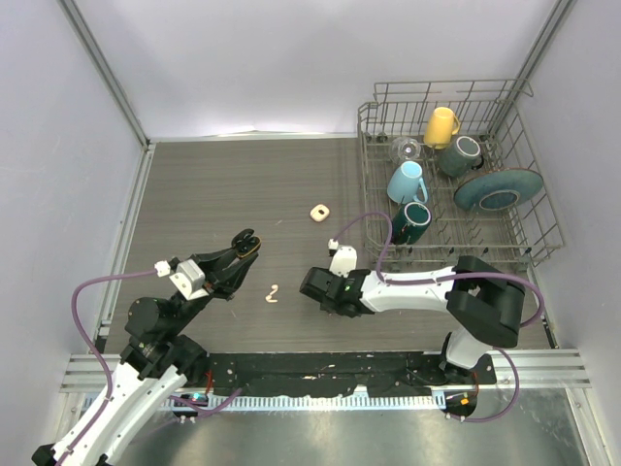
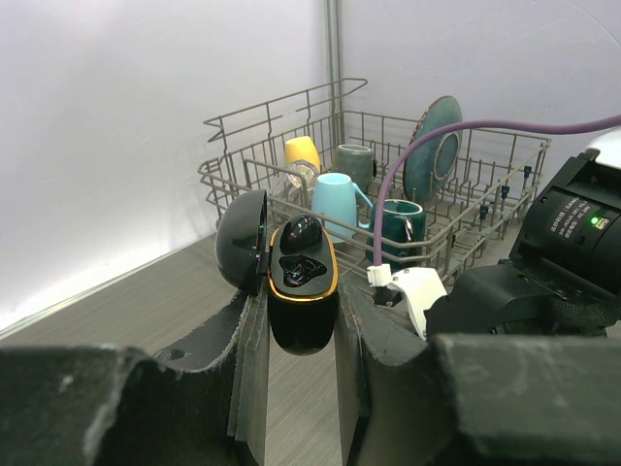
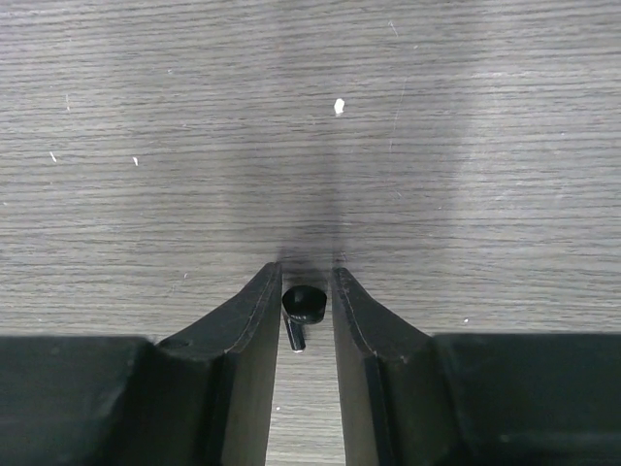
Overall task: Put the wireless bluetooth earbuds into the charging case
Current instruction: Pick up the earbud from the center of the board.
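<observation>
Left gripper (image 2: 304, 313): clamped on open charging case (image 2: 303, 286), seated earbud (image 2: 303, 231) in it.
Right gripper (image 3: 305, 273): narrow, pinching black earbud (image 3: 304, 303) low over table (image 3: 146, 146).
White earbud (image 1: 273, 293): on table, between the grippers.

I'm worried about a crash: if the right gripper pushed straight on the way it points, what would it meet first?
The table, probably: the right gripper points down at bare wood, nothing else ahead, a black earbud between its fingers.

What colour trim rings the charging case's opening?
Orange-gold trim on the charging case; left wrist view.
</observation>
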You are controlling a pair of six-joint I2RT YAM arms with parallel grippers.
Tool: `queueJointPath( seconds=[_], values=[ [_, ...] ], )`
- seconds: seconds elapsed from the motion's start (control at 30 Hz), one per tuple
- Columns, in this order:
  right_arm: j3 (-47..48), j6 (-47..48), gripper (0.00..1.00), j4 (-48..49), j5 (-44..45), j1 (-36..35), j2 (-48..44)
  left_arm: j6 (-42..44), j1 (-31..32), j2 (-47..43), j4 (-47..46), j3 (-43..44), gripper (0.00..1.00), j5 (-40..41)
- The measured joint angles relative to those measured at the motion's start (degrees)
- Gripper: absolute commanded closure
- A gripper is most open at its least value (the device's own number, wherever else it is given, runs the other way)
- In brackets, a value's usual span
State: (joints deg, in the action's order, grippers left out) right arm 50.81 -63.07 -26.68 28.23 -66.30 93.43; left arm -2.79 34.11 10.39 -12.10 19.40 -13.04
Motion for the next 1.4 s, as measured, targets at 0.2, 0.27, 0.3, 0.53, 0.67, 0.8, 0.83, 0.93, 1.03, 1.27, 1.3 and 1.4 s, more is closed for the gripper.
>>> queueJointPath(
  seconds=[0.2,0.27,0.3,0.53,0.67,0.8,0.83,0.93,1.03,1.27,1.3,1.4],
  values=[
    [0.76,-0.24,0.66,-1.33,0.24,-0.81,0.48,0.00,0.00,0.00,0.00,0.00,1.00,0.00],
    [1.29,-0.76,0.63,-2.29,0.48,-1.49,0.85,0.00,0.00,0.00,0.00,0.00,1.00,0.00],
    [1.51,-1.16,0.61,-2.62,0.61,-1.70,1.03,0.00,0.00,0.00,0.00,0.00,1.00,0.00],
    [1.79,-5.11,0.61,-4.31,1.95,-2.49,1.18,-0.02,0.02,0.00,0.00,0.00,1.00,0.00],
    [1.79,-6.05,0.64,-4.42,2.03,-2.54,1.18,-0.02,0.00,-0.02,0.00,0.00,1.00,0.00],
    [1.79,-6.10,0.67,-4.42,1.90,-2.54,1.18,-0.04,0.00,-0.02,0.00,0.00,1.00,0.00],
    [1.79,-6.10,0.68,-4.37,1.81,-2.54,1.18,-0.04,0.00,-0.02,0.00,0.00,1.00,0.00],
    [1.79,-6.10,0.69,-4.17,1.66,-2.54,1.22,-0.04,0.00,-0.09,0.00,0.00,1.00,0.00],
    [1.79,-6.10,0.69,-4.17,1.66,-2.54,1.22,-0.04,0.00,-0.13,0.00,0.00,1.00,0.02],
    [1.75,-6.08,0.69,-4.17,1.70,-2.54,1.22,-0.04,0.00,-0.13,0.00,0.00,1.00,0.02],
    [1.75,-6.08,0.70,-4.17,1.70,-2.54,1.22,-0.04,0.00,-0.13,0.00,0.00,1.00,0.02],
    [1.75,-6.05,0.75,-4.20,1.70,-2.54,1.22,-0.04,0.00,-0.13,0.00,0.00,1.00,0.02]
  ],
)
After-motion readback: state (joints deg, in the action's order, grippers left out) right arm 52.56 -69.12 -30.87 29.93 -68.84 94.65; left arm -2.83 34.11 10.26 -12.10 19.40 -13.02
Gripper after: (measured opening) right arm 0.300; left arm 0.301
